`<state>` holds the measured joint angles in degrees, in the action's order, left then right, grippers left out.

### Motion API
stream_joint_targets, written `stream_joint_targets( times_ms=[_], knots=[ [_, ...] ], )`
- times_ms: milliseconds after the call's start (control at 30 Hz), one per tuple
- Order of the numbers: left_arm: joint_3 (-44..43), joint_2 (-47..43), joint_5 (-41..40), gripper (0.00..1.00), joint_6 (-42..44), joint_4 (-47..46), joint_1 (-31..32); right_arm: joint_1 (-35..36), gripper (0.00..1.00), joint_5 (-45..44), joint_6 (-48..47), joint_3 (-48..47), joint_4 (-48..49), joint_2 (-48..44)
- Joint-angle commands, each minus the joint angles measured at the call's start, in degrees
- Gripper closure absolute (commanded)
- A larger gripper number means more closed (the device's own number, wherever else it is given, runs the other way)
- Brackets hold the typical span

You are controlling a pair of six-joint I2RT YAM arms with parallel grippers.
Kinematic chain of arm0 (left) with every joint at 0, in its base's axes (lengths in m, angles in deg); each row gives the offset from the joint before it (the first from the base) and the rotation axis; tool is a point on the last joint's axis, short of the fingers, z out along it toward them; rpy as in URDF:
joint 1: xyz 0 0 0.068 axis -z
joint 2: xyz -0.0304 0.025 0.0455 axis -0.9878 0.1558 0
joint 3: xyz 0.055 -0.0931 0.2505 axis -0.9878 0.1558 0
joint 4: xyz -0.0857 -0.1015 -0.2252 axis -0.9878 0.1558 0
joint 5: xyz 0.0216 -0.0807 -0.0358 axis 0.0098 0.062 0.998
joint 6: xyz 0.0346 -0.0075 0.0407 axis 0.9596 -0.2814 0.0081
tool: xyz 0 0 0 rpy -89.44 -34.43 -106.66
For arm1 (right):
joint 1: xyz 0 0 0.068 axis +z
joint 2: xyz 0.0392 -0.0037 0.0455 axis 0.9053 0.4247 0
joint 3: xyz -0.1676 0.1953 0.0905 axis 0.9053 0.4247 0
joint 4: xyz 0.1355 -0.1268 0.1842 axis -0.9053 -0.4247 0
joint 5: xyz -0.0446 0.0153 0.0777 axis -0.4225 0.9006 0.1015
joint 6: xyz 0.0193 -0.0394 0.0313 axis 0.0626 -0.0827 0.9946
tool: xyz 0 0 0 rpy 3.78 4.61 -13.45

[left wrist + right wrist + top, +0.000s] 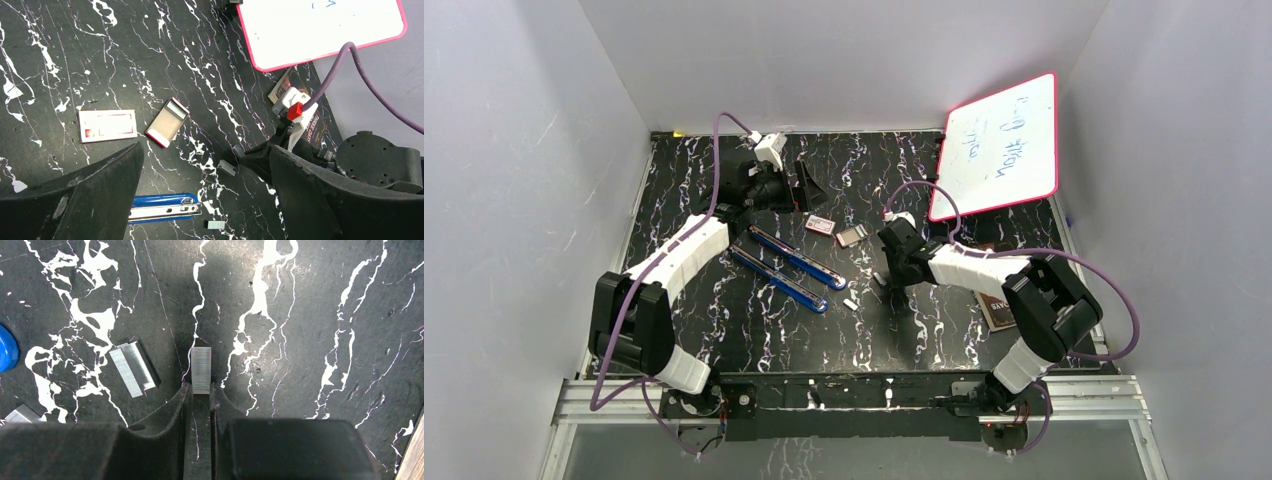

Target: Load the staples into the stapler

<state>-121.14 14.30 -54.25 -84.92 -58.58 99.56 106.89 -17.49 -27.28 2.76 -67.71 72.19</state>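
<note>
Right gripper (201, 388) pinches a strip of staples (201, 365), left gripper (206, 155) gapes, open box tray (165, 126) holds something silvery.

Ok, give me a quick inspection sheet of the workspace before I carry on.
Surface: black marbled table.
Job's things: stapler open flat; one strip between right jaws, two loose strips nearby.
Clutter: red-white box, its tray, booklet at right.
Jaws: left jaws wide open; right jaws closed on strip.
Cables: two purple cables, hanging in loops.
Surroundings: white walls; whiteboard leaning rear right.
</note>
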Motion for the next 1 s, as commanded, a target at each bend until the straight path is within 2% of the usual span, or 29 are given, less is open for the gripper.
stream_joint_targets(
  times_ms=[0, 267, 500, 700, 833, 967],
  knots=[
    [0.1, 0.0, 0.9, 0.05, -0.3, -0.3, 0.1, 0.1, 0.85, 0.0, 0.7, 1.6, 0.5, -2.7],
    [0.2, 0.0, -0.9, 0.04, -2.8, -3.7, 0.2, -3.4, 0.88, 10.1, 2.2, 3.2, 11.2, -11.2],
    [1.6, -1.7, 5.9, 0.05, -8.7, -12.6, 0.2, -10.2, 0.89, 23.0, -1.4, 6.8, 25.1, -23.0],
    [7.6, -7.0, 11.7, 0.08, -14.5, -31.7, 2.1, -10.5, 0.94, 29.6, -4.3, 7.6, 32.8, -32.7],
    [12.0, -11.2, 14.4, 0.2, -15.8, -47.6, 2.9, -10.7, 0.94, 38.4, -7.5, 4.3, 34.1, -35.1],
    [10.2, -12.4, 19.9, 0.27, -17.1, -55.8, 4.1, -10.7, 0.95, 46.2, -10.3, -1.0, 33.8, -36.2]
  ],
)
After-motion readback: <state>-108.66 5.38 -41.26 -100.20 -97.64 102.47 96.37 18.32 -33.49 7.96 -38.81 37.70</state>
